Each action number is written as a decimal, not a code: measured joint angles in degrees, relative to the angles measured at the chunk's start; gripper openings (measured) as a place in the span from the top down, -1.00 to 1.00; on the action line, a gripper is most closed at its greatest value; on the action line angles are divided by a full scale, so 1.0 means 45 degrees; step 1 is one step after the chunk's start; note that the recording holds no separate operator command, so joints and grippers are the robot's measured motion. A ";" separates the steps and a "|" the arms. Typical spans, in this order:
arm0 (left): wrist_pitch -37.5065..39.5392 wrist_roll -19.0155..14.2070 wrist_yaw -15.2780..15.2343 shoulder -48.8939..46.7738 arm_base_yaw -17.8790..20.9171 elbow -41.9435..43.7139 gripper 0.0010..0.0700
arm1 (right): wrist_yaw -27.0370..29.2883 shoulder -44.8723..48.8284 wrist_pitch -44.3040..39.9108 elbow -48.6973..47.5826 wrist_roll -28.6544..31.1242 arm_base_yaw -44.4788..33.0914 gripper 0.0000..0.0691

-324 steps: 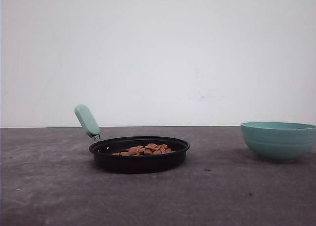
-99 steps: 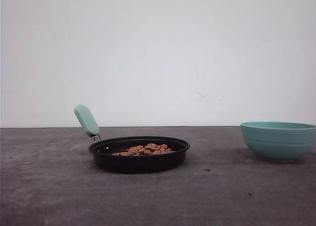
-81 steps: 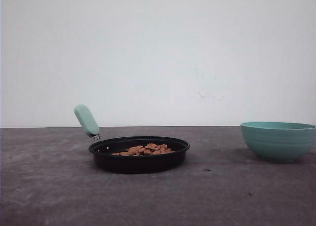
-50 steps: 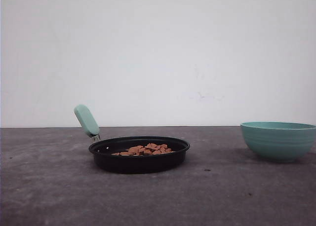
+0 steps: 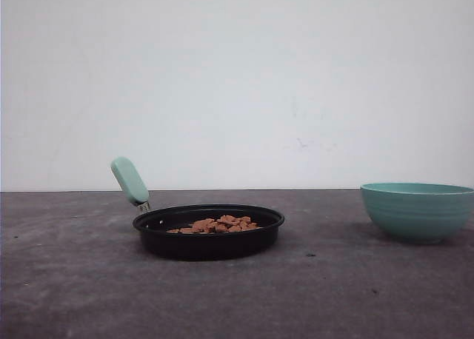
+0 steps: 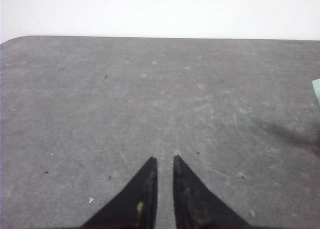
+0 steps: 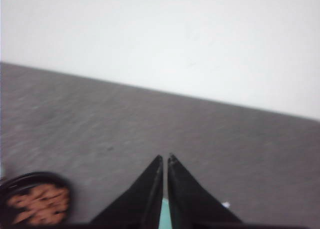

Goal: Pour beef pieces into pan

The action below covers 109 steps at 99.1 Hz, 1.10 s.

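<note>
- No brand, label or writing readable on anything I can see.
- Front cam: the pan (image 5: 208,231) sits on the desk (image 5: 237,294), low and roughly centre-left, mint-green handle (image 5: 130,180) sticking up toward 10 o'clock.
- The beef pieces (image 5: 215,224) lie inside the pan as a low orange-brown heap, near the middle of it.
- Teal bowl (image 5: 418,211) stands upright at about 3 o'clock from the pan, well apart, near the desk's right edge. Can't see into it from this angle.
- Left wrist cam: left gripper (image 6: 164,161) over bare grey desk, fingers (image 6: 145,189) nearly together w/ a thin gap, nothing between them. A pale green sliver at the pic's edge; can't tell what it belongs to.
- Right wrist cam (blurry): right gripper (image 7: 165,159) w/ fingers (image 7: 150,189) pressed almost tip to tip, holding nothing. A bit of teal (image 7: 165,215) shows between their bases, prob. the bowl, can't confirm.
- Right wrist cam also looks down into the pan (image 7: 34,178), so the beef (image 7: 38,204) shows spread across its floor, which the front cam only gives edge-on.
- Plain white wall (image 5: 237,80) behind the desk.
</note>
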 joint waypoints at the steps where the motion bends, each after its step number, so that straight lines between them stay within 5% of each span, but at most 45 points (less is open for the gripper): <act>1: 0.0000 0.0000 0.0000 0.0000 0.0000 0.0000 0.94 | 0.0005 -0.0044 0.0029 -0.0034 -0.0044 -0.0107 0.97; 36: 0.0000 0.0000 0.0000 0.0000 0.0000 0.0000 0.94 | 0.0729 -0.4065 0.3657 -0.5761 -0.0704 -0.2108 0.97; 56: -0.0005 -0.0005 0.0000 0.0000 0.0000 0.0000 0.94 | 0.0709 -0.7286 0.3779 -0.9544 -0.0384 -0.2108 0.97; 79: 0.0000 -0.0005 0.0010 0.0000 0.0000 0.0000 0.94 | 0.0714 -0.7383 0.5523 -1.1803 0.0175 -0.2108 0.97; 109: 0.0000 -0.0005 0.0010 0.0000 0.0000 0.0000 0.94 | 0.0724 -0.7392 0.5542 -1.1812 0.0345 -0.2108 0.97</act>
